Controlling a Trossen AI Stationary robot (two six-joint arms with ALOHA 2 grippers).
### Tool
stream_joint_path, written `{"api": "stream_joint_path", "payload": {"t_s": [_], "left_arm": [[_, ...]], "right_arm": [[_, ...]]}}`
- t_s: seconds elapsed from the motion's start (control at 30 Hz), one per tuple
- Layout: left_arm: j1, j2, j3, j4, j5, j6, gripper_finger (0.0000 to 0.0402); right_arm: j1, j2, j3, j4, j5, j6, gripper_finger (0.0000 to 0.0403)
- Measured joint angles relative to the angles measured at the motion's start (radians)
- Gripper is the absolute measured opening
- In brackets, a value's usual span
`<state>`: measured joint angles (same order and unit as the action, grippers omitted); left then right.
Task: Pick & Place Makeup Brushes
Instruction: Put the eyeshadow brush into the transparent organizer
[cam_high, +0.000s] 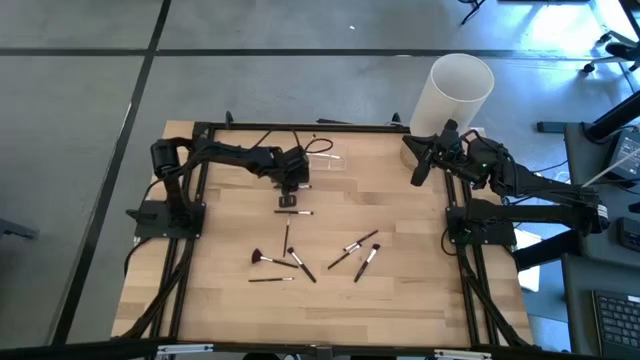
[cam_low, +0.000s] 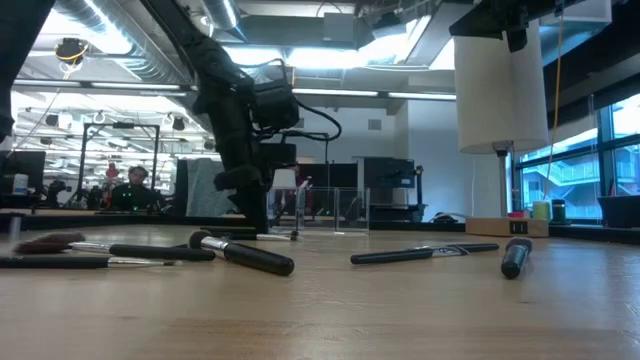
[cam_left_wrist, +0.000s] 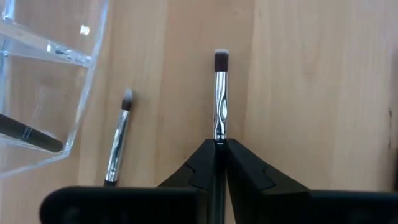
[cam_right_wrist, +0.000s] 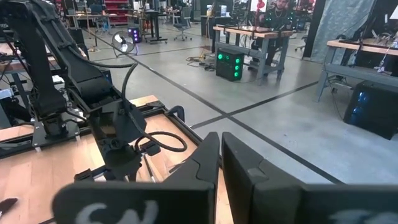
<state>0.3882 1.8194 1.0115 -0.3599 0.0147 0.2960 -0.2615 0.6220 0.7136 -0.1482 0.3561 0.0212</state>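
High view shows a pale wooden worktop (cam_high: 400, 200) in a black frame, standing on a grey floor with dark seams; a white cylindrical bin (cam_high: 455, 95) stands off its far right corner. The low view looks across the boards into a lit open workshop with ceiling ducts, desks and a seated person (cam_low: 127, 190) far off.

Most makeup brushes (cam_high: 300, 260) lie scattered over the middle of the worktop toward the near edge; which way each one points is hard to make out from above. A clear acrylic box (cam_left_wrist: 43, 81), cut off at the frame edge in the left wrist view, holds one dark handle.

The left gripper (cam_left_wrist: 219, 144) is down on the worktop toward the far edge, left of centre, its jaws closed narrowly on the handle of a flat-tipped brush (cam_left_wrist: 220, 93) with a silvery ferrule; a smaller brush (cam_left_wrist: 119, 137) lies just beside it. The right gripper (cam_right_wrist: 219, 149) waits raised over the far right corner, jaws pressed together, holding nothing.
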Motion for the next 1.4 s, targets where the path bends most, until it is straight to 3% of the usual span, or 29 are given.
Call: {"api": "stream_joint_path", "payload": {"t_s": [0.43,0.53,0.73,0.9,1.2,1.4], "left_arm": [[-0.039,-0.001,0.290,-0.019,-0.002,-0.069,0.0029],[-0.038,-0.003,0.312,0.067,-0.067,-0.096,0.0031],[0.001,-0.004,0.311,0.174,-0.276,-0.167,0.0030],[0.043,-0.004,0.311,0.199,-0.374,-0.248,0.0032],[0.088,-0.006,0.082,0.599,-0.390,-0.346,0.0030],[0.079,-0.006,0.010,0.706,-0.377,-0.344,0.0035]], "right_arm": [[0.000,0.000,0.000,-0.012,0.000,0.001,0.0020],[0.000,0.000,0.000,-0.015,0.000,0.001,0.0020],[0.000,0.000,0.000,-0.029,0.000,0.004,0.0020],[0.000,0.000,0.000,-0.039,0.000,0.004,0.0020],[0.000,0.000,0.000,-0.062,0.000,0.024,0.0020],[0.000,0.000,0.000,-0.060,0.000,0.027,0.0020]]}}
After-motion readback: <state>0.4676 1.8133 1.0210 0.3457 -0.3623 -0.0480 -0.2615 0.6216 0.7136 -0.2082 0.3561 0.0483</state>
